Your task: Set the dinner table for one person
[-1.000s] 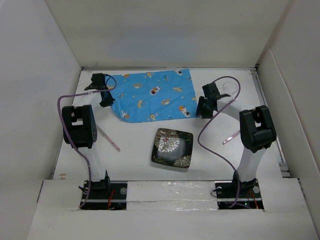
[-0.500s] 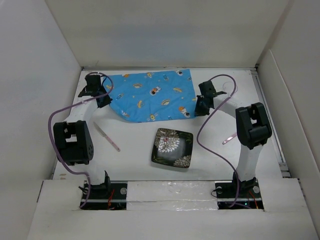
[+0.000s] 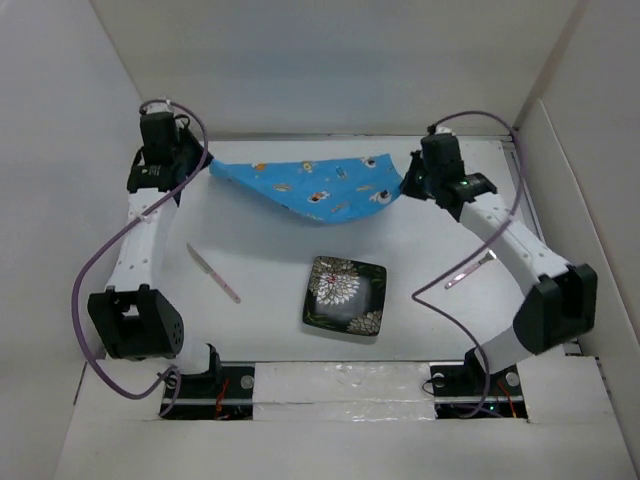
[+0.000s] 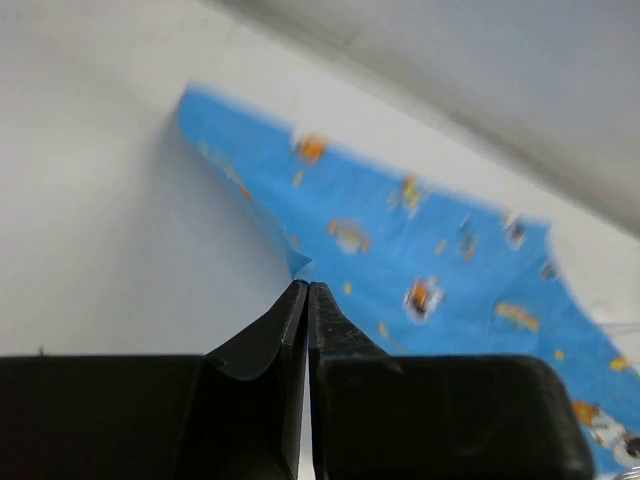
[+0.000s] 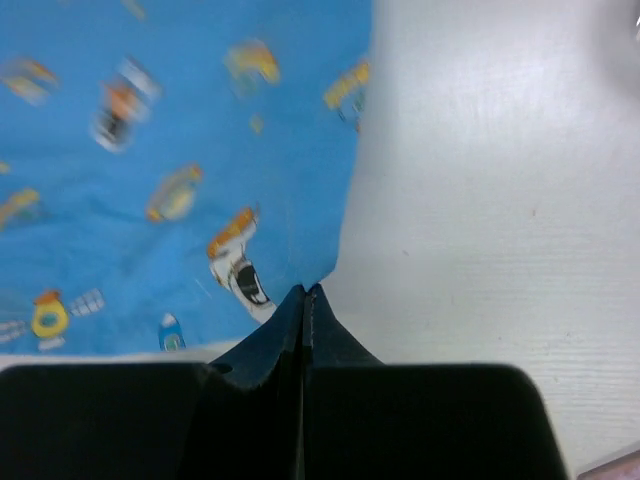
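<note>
Dinner table (image 3: 270, 330): matte white surface, walled by upright white panels (image 3: 330, 60); both arm bases are bolted at its 6 o'clock edge
Plate (image 3: 345, 295): square, dark with a pale floral print; lies flat on the table toward the 6 o'clock edge, between the two arms
Knife (image 3: 213, 272): slim and pinkish; lies flat at 9 o'clock from the plate, well apart from it, set on a diagonal
Utensil (image 3: 470, 270): slim and pale; lies flat at 3 o'clock from the plate, well apart from it; type cannot be told
Left gripper (image 3: 198, 163) (image 4: 307, 285): at 10 o'clock from the plate, near the far left corner; jaws pressed together, pinching the left corner of the cloth mat
Right gripper (image 3: 408, 183) (image 5: 305, 292): at 1 o'clock from the plate; jaws pressed together, pinching the right edge of the cloth mat
Cloth mat (image 3: 315, 185) (image 4: 420, 270) (image 5: 180, 170): blue with a cartoon print; at 12 o'clock from the plate, spanning from one gripper to the other, its near edge sagging in a curve toward 6 o'clock; contact with the table cannot be told
</note>
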Robot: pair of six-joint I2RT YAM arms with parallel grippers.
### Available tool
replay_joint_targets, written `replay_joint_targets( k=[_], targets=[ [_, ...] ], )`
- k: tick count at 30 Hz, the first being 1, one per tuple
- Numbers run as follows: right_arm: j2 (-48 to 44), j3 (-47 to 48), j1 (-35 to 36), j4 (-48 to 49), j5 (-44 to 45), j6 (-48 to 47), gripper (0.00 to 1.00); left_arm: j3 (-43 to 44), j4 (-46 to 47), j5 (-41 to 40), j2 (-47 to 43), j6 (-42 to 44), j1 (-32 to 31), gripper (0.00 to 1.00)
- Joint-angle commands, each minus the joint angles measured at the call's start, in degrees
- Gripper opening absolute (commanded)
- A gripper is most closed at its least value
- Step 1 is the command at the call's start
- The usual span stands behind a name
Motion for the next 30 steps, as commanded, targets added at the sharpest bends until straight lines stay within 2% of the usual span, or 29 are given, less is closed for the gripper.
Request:
replay_joint_targets(
  k=[1,6,9,13,19,23,26,30],
  targets=[
    [-10.54,8.3,0.58,-0.98,5.98,-3.37,0.0,10.32,1.05,2.82,-5.87,-2.51,-0.04,0.0],
    [-17.93,18.4,0.58,-4.67,8.79,-5.75,0.0,23.75,-0.88,3.88,-7.8,-3.57,-0.04,0.0],
    [-20.75,22.28,-0.21,-5.82,8.28,-6.19,0.0,28.08,-0.89,3.97,-8.59,-4.09,-0.04,0.0],
    [-21.1,24.84,-3.55,-6.53,5.46,-6.19,0.0,29.77,-0.27,5.38,-8.25,-4.97,-0.04,0.0],
    [-15.23,25.63,-8.73,-4.42,-0.07,-5.93,0.0,25.2,2.01,7.13,-4.82,-5.85,-0.04,0.0],
    [-7.76,28.79,-10.84,-2.48,-2.71,-5.31,0.0,26.94,2.02,6.78,1.31,-5.68,-0.04,0.0],
    [-0.03,36.59,-11.37,-3.35,-4.03,-4.87,0.0,31.51,1.14,6.7,5.62,-5.5,-0.04,0.0],
    [7.89,53.64,-11.9,-8.62,-5.71,-4.52,0.0,38.19,0.35,7.31,8.45,-6.29,-0.04,0.0]
  ],
)
